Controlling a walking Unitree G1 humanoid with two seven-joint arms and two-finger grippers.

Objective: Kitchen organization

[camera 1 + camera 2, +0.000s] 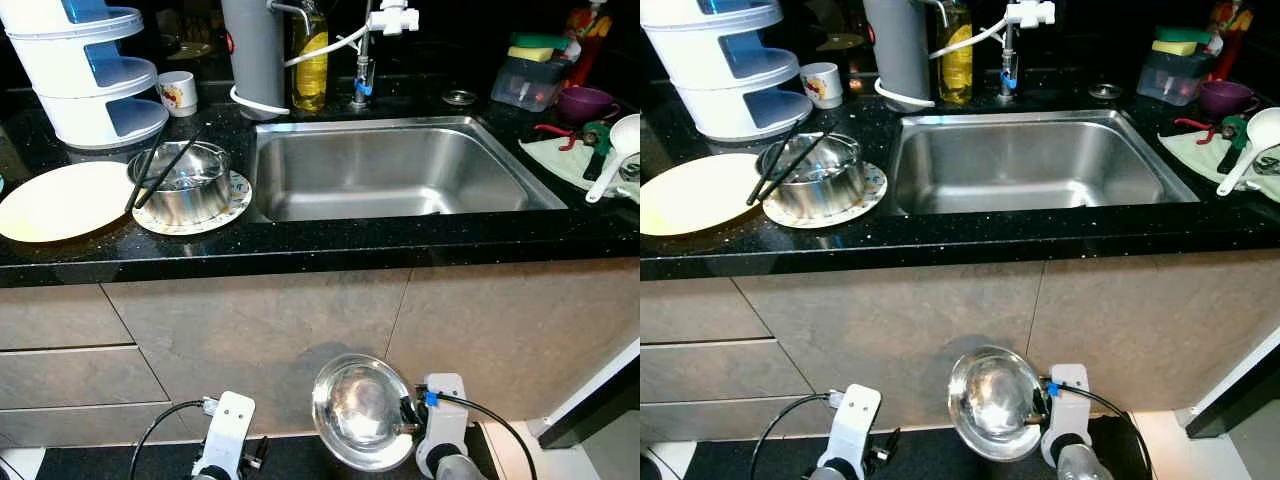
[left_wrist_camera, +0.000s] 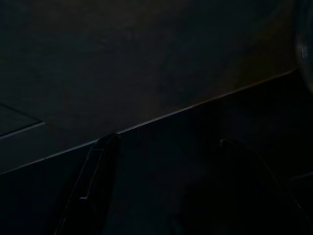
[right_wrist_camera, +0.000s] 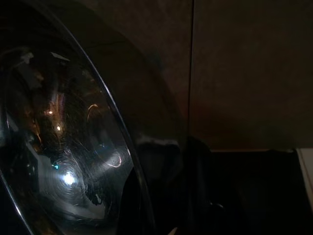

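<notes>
Below the table edge, in front of the cabinet fronts, your right gripper (image 1: pixel 408 412) holds a steel bowl (image 1: pixel 362 410) by its rim. Bowl is tipped up on edge, mouth facing the head camera, rim plane near vertical. It's round, so no real long axis. The right wrist view shows the shiny inside (image 3: pixel 63 161) right against the camera, with a black finger (image 3: pixel 161 196) at the rim; fingers are clamped on the rim at the bowl's right side.

Left gripper (image 1: pixel 245 455) hangs low on your left, well apart from the bowl. The left wrist view is very dark: two fingers (image 2: pixel 93 181) spread apart, nothing between them, cabinet base line behind.

Up on the black table (image 1: pixel 330 240):
- sink (image 1: pixel 390 170) in the middle, basin bare, tap (image 1: pixel 365 60) behind it
- left of the sink, a steel pot (image 1: pixel 183 182) on a patterned plate (image 1: pixel 232 205), black chopsticks (image 1: pixel 165 165) lying across the pot
- pale plate (image 1: pixel 60 200) further left, touching nothing I can confirm
- white tiered rack (image 1: pixel 85 70) behind it, small mug (image 1: pixel 179 93) beside the rack
- grey jug (image 1: pixel 252 50) and oil bottle (image 1: pixel 310 60) behind the sink's left corner
- right side: cloth (image 1: pixel 570 160) with a white ladle (image 1: pixel 615 150), purple bowl (image 1: pixel 585 102), container with sponge (image 1: pixel 530 75)

Open room: sink basin, plus the table strip along its front edge.
</notes>
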